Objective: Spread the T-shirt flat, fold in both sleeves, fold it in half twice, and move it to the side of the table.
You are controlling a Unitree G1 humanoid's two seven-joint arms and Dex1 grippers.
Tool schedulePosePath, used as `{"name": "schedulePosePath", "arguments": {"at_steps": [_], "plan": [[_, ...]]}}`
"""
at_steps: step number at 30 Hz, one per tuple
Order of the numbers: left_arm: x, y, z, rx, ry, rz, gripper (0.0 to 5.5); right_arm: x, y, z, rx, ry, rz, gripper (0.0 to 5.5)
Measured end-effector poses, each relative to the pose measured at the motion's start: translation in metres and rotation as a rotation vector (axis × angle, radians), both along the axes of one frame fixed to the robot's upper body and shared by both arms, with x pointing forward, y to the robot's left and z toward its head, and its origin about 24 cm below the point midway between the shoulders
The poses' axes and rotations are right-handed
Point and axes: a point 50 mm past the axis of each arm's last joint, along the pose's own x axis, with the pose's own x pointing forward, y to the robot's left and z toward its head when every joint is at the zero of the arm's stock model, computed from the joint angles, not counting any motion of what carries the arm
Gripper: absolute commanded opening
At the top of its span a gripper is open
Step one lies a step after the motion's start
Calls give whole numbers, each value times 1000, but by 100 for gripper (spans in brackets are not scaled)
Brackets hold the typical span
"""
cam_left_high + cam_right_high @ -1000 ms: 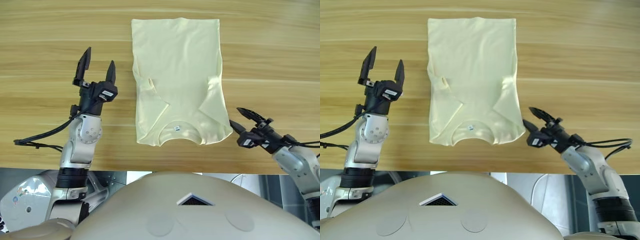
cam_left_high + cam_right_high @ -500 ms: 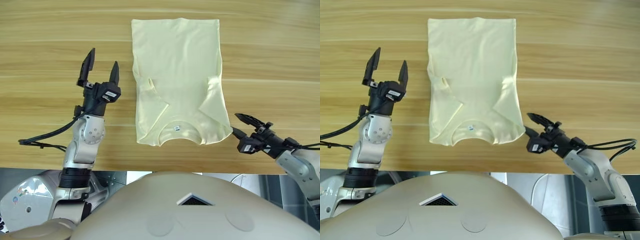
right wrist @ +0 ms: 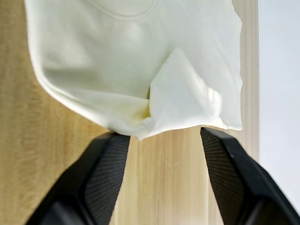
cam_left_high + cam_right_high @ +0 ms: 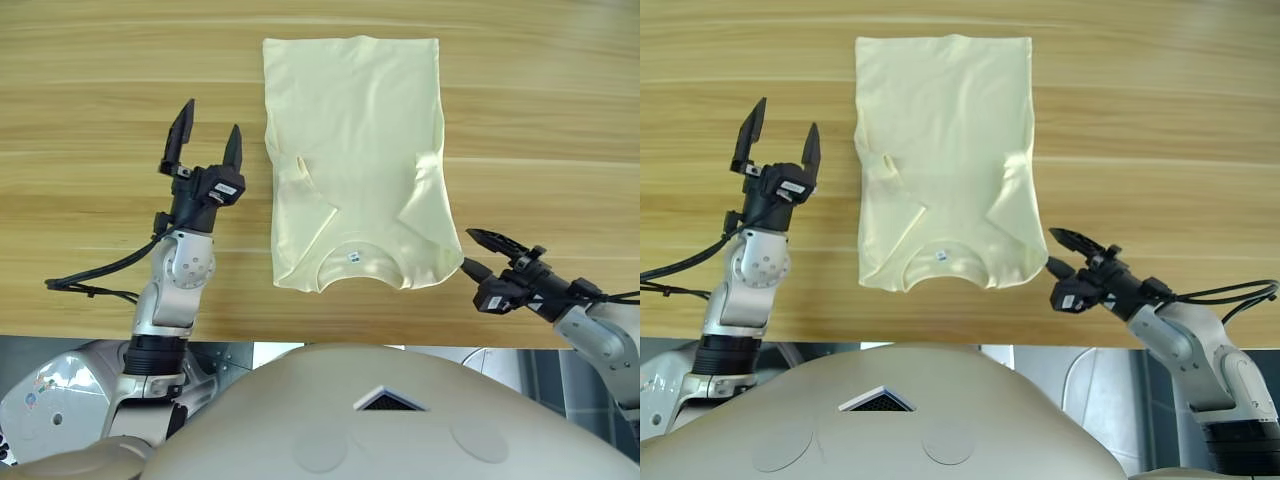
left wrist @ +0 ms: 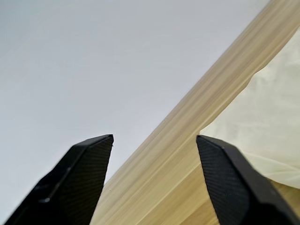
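**Ana:** Left claw [image 4: 212,120] first, from the head camera: wide open, empty, raised over the table [image 4: 90,90] to the left of the shirt [image 4: 355,120]. And the right claw [image 4: 468,248]?

**Ben:** Parted too, holding nothing. It sits low by the shirt's near right corner, one fingertip touching it. The shirt lies mid-table, sleeves [image 4: 308,200] folded in, collar [image 4: 352,262] toward the robot.

**Ana:** So the first half-fold is due, I'd judge.

**Ben:** Agreed. Pinch both near corners through every layer, sleeve included. Lift them level and lay them on the far hem.

**Ana:** Left wrist camera?

**Ben:** Both fingers [image 5: 70,183] are spread, with the table's far edge and a bit of shirt between them. Beyond is blank grey, perhaps a wall; it's too plain to tell.

**Ana:** Right wrist camera?

**Ben:** Spread fingers frame the bunched corner. Underneath is light wood with a straight grain.
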Motion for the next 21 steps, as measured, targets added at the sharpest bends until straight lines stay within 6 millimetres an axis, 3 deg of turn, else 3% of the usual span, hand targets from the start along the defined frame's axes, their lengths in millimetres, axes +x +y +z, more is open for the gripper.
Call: {"name": "schedulePosePath", "arguments": {"at_steps": [14, 21], "plan": [[0, -4, -1, -13, 0, -9, 332, 10, 2, 9, -14, -46, 27, 274], [0, -8, -4, -20, 12, -17, 332, 19, 20, 9, 12, -63, 109, 274]]}}
